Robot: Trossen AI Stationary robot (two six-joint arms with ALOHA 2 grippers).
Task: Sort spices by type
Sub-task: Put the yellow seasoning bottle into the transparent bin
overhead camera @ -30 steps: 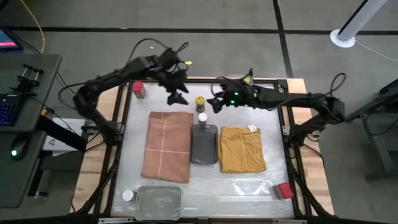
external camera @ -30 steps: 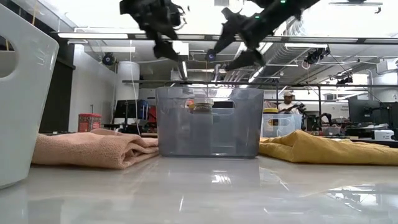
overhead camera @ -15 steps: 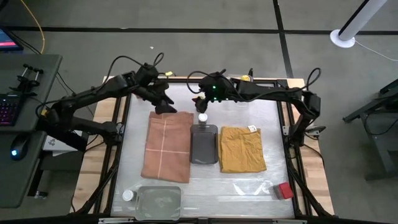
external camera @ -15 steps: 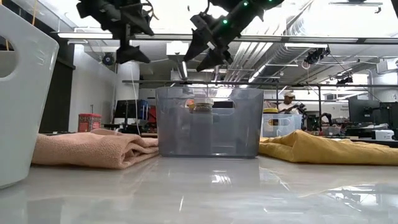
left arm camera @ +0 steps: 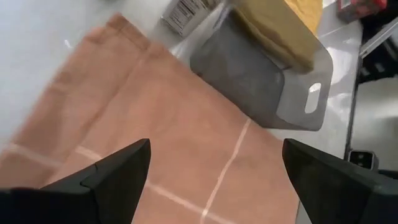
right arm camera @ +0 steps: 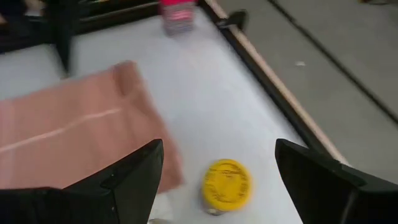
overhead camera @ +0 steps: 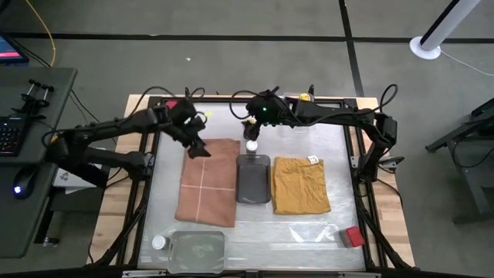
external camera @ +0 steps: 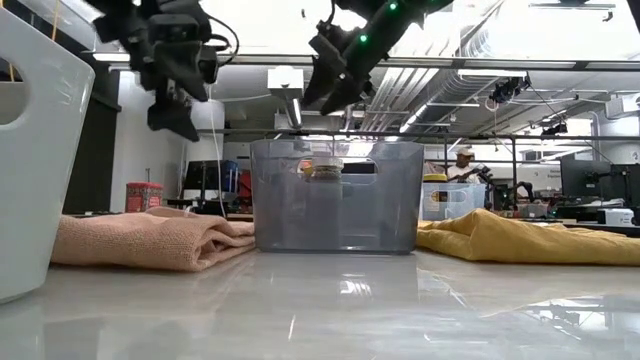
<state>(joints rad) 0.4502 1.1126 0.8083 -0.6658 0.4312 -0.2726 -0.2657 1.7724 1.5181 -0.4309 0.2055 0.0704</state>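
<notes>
White and glossy, the surface sits inside a dark frame, with an open workshop behind it in the low view. Near its far edge the right claw hangs with its fingers spread and empty over a yellow-capped jar, which stands upright just below it. Beside that jar a white-capped jar touches the far end of the dark grey tray. The left claw, also spread and holding nothing, hovers above the far corner of the pink cloth. A red tin stands at the far left corner; another red tin and a second white-capped jar wait at the near edge.

The yellow-capped jar is probably light, rigid and smooth, so it could slip or tip. A hold across its cap or just under it, from straight above, looks safest.
</notes>
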